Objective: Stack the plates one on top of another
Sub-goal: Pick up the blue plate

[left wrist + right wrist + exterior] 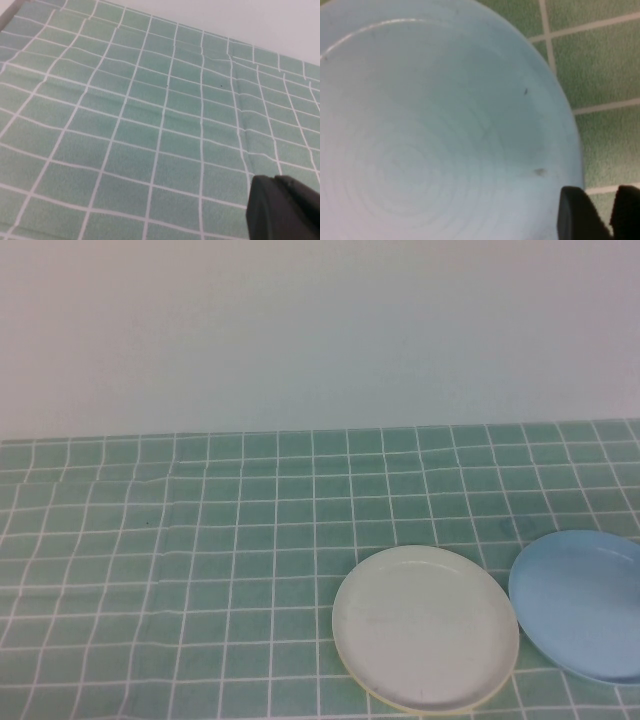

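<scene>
A white plate lies on the checked cloth at the front right of the high view. A thin yellow edge shows under its near side, so it rests on the yellow plate. To its right lies the light blue plate, partly cut off by the picture's edge. Neither gripper shows in the high view. The light blue plate fills the right wrist view. My right gripper stands open at that plate's rim, one finger over the plate and the other over the cloth beside it. My left gripper is shut and empty above bare cloth.
A green tablecloth with white grid lines covers the table and has light creases on the left. A plain pale wall stands behind the table's far edge.
</scene>
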